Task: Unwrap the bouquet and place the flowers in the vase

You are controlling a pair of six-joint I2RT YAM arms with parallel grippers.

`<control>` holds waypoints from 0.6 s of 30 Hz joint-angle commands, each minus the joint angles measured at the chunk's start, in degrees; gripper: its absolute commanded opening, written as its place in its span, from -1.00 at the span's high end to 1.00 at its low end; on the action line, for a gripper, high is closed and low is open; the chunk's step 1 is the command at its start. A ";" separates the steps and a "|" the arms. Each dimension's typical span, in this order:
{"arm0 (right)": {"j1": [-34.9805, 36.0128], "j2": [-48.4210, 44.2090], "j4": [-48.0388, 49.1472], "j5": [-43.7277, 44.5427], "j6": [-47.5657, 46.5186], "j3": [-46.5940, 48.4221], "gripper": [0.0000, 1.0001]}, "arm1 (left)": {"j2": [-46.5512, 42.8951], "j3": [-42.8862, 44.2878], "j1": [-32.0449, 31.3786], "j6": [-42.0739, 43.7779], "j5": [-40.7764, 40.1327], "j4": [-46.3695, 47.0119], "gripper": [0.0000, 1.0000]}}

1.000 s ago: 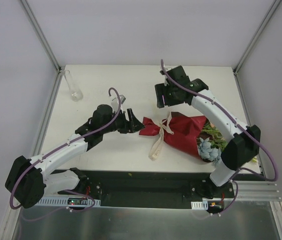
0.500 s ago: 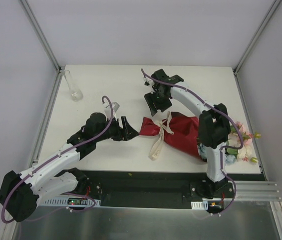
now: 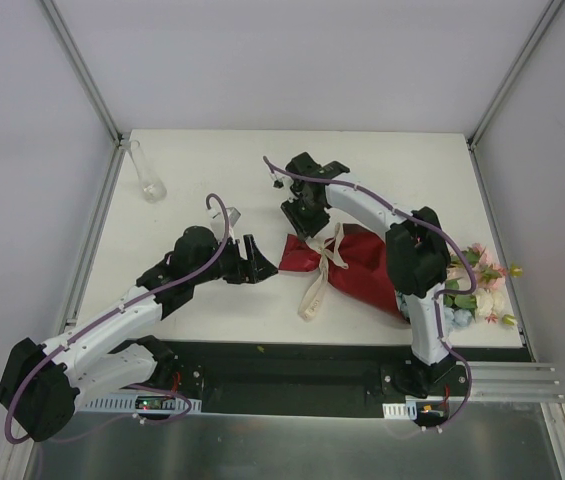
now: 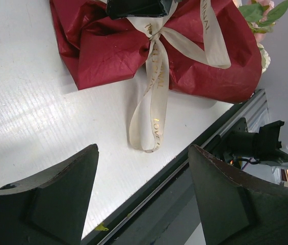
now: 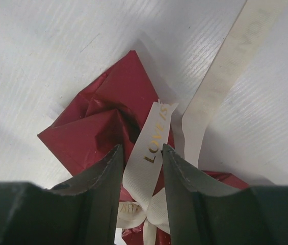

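The bouquet [image 3: 367, 268] lies on the table in dark red paper [image 5: 100, 120], tied with a cream ribbon [image 3: 322, 262]. Its flowers [image 3: 477, 292] stick out at the right table edge. My right gripper [image 3: 307, 228] hangs over the knot end with its jaws narrowed but open. One gold-lettered ribbon tail [image 5: 153, 140] runs between its fingertips [image 5: 114, 153]. My left gripper [image 3: 260, 262] stands open just left of the paper's tip, empty. In the left wrist view the ribbon [image 4: 155, 87] and paper [image 4: 108, 48] lie ahead of the left gripper [image 4: 144, 149]. The clear vase [image 3: 148, 172] stands at the far left corner.
The table's near edge and black rail [image 4: 200, 153] run close under the left gripper. The right arm's elbow [image 3: 417, 255] arches over the bouquet. Metal frame posts [image 3: 87, 70] rise at the back corners.
The right gripper swung left and down from the table's back onto the knot, and its jaws narrowed around a ribbon tail. The left gripper drew slightly back to the left.
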 commanded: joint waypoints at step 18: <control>0.45 -7.97 5.37 1.50 4.94 -3.44 0.95 | 14.94 13.68 1.29 3.47 5.41 0.27 -0.25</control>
